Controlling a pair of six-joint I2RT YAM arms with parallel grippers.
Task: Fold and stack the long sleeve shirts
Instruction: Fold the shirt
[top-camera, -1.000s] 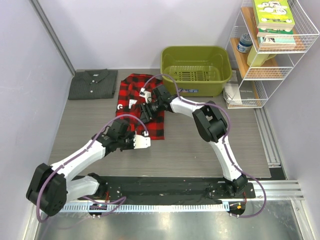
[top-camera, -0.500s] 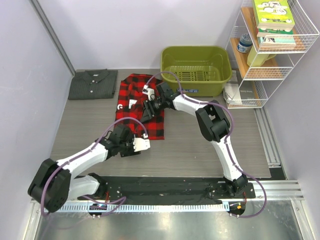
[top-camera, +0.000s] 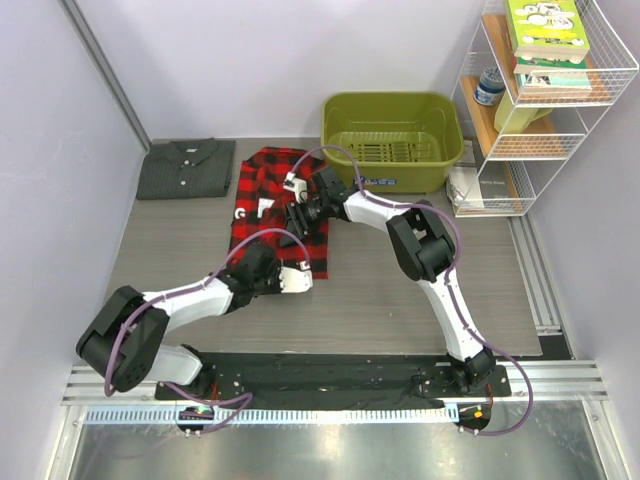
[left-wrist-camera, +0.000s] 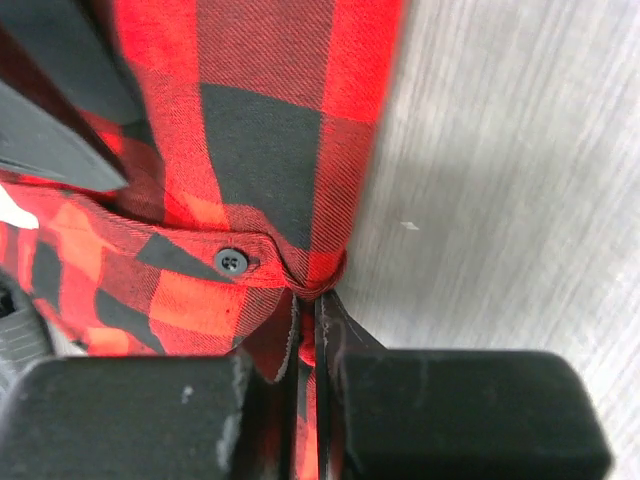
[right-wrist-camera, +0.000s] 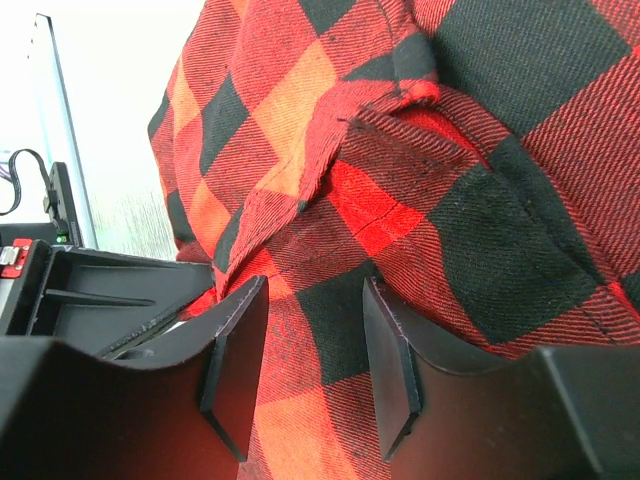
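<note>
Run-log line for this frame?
left hand: shut on plaid shirt | right hand: open on it | grey shirt: folded, far left

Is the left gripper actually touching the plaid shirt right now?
Touching. The left wrist view shows the left gripper shut on the plaid shirt, with a fold of its red fabric pinched between the jaws.

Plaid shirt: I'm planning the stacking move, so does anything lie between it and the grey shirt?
Nothing visible does. Only bare table separates the plaid shirt from the grey shirt at the back left. The left pincer is shut on the plaid shirt's near edge; the right pincer rests open on its middle.
</note>
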